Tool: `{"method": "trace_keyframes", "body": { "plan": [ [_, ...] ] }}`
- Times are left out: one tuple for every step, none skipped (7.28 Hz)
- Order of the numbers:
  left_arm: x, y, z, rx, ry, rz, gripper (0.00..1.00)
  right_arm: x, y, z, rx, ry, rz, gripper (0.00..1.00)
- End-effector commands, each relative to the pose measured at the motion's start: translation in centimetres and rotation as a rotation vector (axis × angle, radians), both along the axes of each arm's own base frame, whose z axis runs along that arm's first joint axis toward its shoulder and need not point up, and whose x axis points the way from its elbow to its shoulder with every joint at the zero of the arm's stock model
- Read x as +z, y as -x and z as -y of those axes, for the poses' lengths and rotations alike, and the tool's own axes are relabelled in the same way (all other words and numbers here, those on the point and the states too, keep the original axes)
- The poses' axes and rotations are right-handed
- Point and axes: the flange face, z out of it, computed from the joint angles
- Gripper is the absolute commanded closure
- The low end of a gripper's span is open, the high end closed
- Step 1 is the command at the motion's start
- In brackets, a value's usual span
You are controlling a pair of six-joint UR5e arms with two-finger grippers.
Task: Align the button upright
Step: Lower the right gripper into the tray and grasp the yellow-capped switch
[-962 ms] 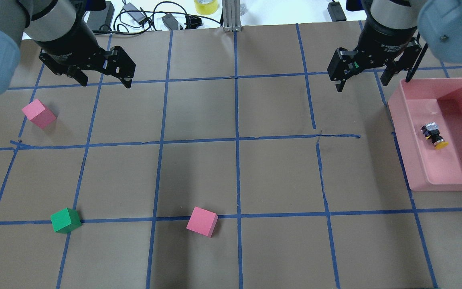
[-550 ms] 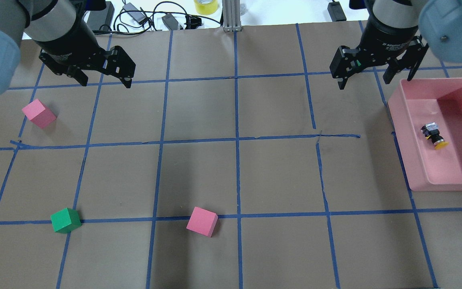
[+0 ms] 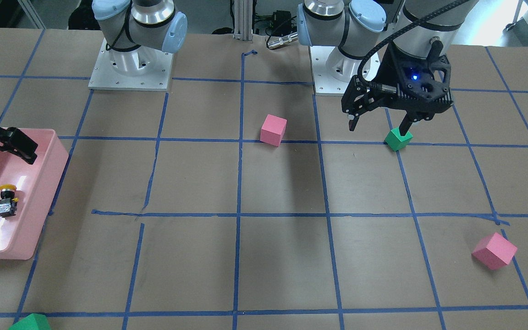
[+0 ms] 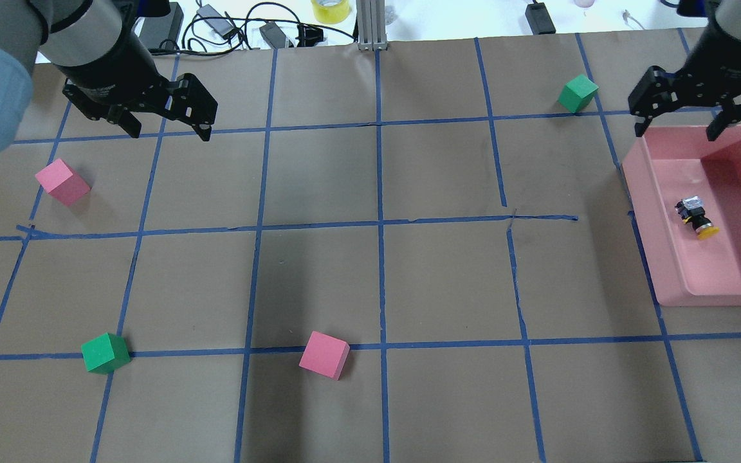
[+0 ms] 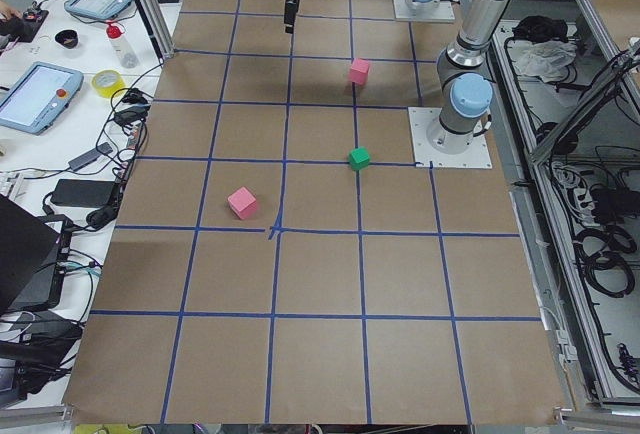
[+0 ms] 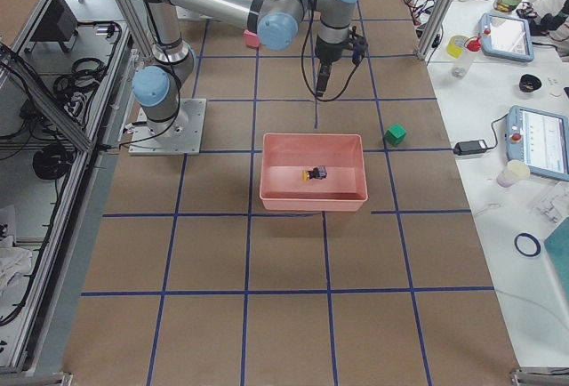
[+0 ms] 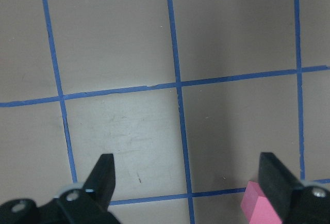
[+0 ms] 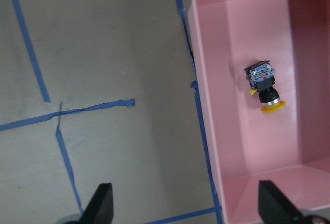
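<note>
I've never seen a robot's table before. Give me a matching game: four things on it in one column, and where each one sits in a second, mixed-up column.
Things:
1. small push-button with a yellow cap and black body
2. rectangular pink plastic bin
3. green cube nearest that bin
4. pink cube nearer the bin

Places:
A. on the brown paper-covered table, on the robot's side, about midway across
B. lying on its side on a pink floor
C. just beyond the bin's far corner
D. on the robot's right half of the table, with one thing inside

Pairs: 1-B, 2-D, 3-C, 4-A
</note>
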Motion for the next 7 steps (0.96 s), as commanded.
{"method": "trace_keyframes", "body": {
  "plan": [
    [0.0,0.0,0.0,-0.001,0.001,0.0,0.0,-5.2,5.4,1.2,0.012,0.075,-0.101,0.01],
    [0.0,0.0,0.0,-0.001,0.0,0.0,0.0,-7.8,7.3,0.4,0.016,0.075,-0.107,0.0],
    [0.0,0.0,0.0,0.0,0.0,0.0,0.0,-10.4,9.1,-1.1,0.01,0.031,-0.074,0.0],
    [0.0,0.0,0.0,0.0,0.0,0.0,0.0,-12.0,10.1,-0.7,0.047,0.046,-0.095,0.01],
    [0.0,0.0,0.0,-0.001,0.0,0.0,0.0,-14.1,10.8,0.0,0.056,0.038,-0.093,0.01],
    [0.0,0.0,0.0,0.0,0.0,0.0,0.0,-16.1,12.9,-0.2,0.025,0.016,-0.071,0.02],
    [0.0,0.0,0.0,-0.001,0.0,0.0,0.0,-18.0,13.6,0.0,0.027,0.001,-0.062,0.02]
  ]
}}
